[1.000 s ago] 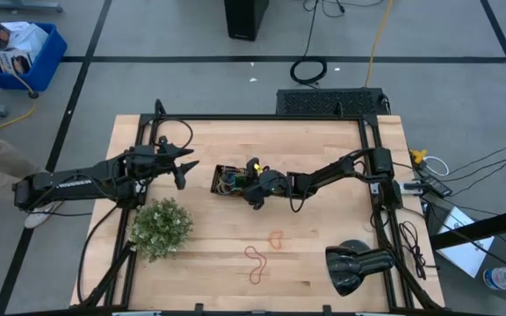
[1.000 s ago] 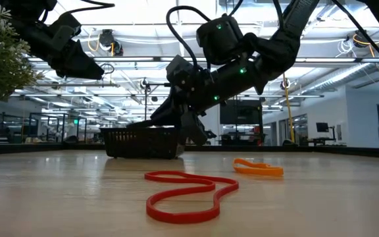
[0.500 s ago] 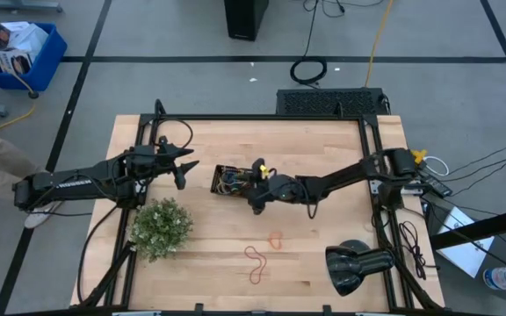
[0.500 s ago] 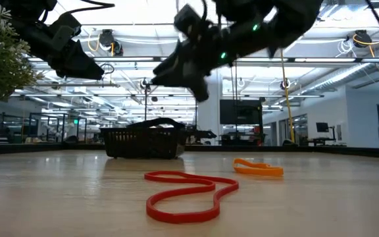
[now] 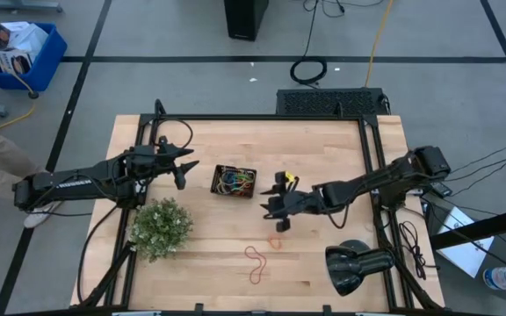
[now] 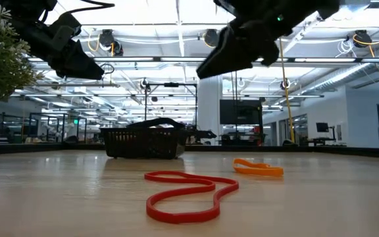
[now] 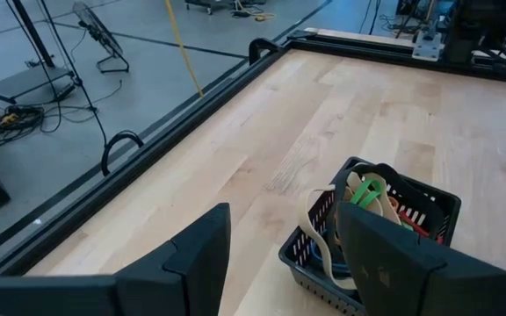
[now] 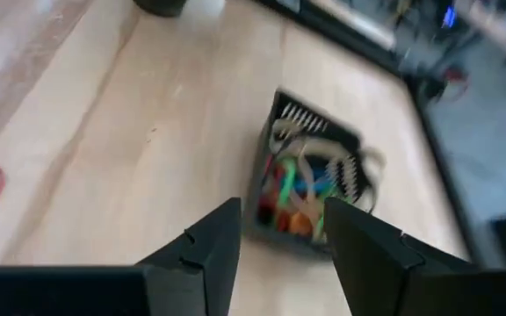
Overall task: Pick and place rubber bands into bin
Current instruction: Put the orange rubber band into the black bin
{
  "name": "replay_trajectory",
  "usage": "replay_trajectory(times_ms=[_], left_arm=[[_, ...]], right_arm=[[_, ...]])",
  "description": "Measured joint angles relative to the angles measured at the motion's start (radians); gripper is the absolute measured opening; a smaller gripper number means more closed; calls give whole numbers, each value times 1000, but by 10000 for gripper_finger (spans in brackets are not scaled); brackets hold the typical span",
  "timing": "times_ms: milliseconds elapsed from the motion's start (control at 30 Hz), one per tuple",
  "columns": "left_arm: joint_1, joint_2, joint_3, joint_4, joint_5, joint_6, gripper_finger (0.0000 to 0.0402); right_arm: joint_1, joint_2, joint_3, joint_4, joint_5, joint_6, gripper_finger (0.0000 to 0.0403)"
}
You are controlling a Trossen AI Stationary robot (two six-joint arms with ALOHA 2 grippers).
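- Rubber bands left for you: an orange one and a long red one lie flat on the counter, well apart from the bin.
- They look light and floppy; pinch a single strand, pressing down to the wood.
- Right tool hangs open and empty above them.
- Left tool waits open beside the bin.

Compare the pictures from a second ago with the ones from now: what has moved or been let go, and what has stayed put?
The right gripper has pulled away from the bin toward the table's right side, its fingers now open and empty. The left gripper has stayed open beside the bin. The bin, the red band and orange band on the table have not moved.
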State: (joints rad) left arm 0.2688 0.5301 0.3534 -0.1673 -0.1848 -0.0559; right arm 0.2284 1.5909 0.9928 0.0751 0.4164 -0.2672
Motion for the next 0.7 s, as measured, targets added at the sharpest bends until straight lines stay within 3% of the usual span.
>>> replay_trajectory(times_ms=[467,700], left_arm=[[0,0,0,5,0,-5,216],[0,0,0,6,0,-5,216]], right_arm=[[64,11,66,-270,-88,274,166],[69,42,93,-283,-132,259,174]])
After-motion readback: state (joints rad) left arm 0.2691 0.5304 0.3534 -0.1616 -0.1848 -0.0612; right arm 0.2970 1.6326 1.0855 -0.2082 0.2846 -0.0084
